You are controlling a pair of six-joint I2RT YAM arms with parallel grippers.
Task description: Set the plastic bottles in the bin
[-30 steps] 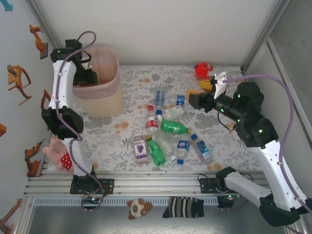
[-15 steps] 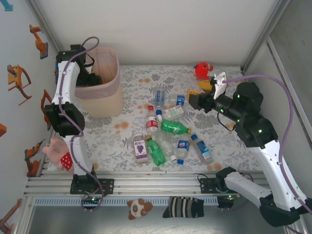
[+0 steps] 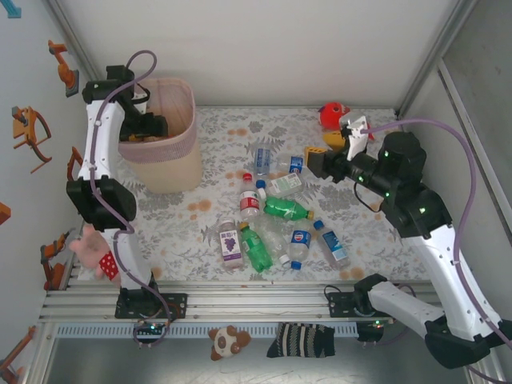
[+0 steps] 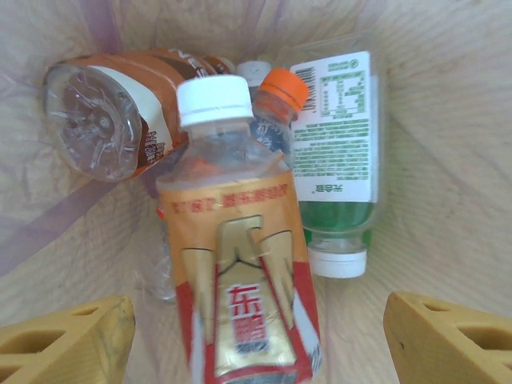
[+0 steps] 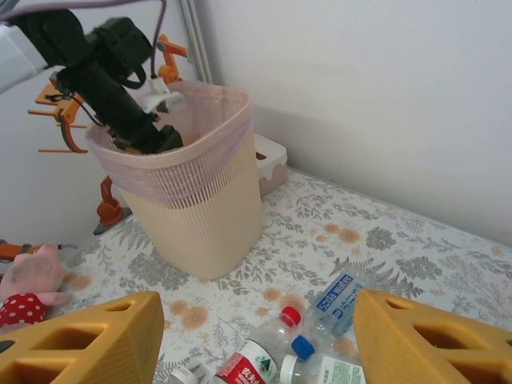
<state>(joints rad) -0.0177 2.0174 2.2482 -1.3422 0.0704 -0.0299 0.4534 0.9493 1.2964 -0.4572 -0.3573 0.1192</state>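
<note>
Left wrist view: the left gripper is being held spread wide inside the bin, with nothing grasped. An orange-labelled bottle is lying free there. The right gripper is being held released, empty, near loose bottles on the table.

Floral table: bottles, bin, red plush

Left gripper hangs inside the bin; bottles (some green) litter the table.
</note>
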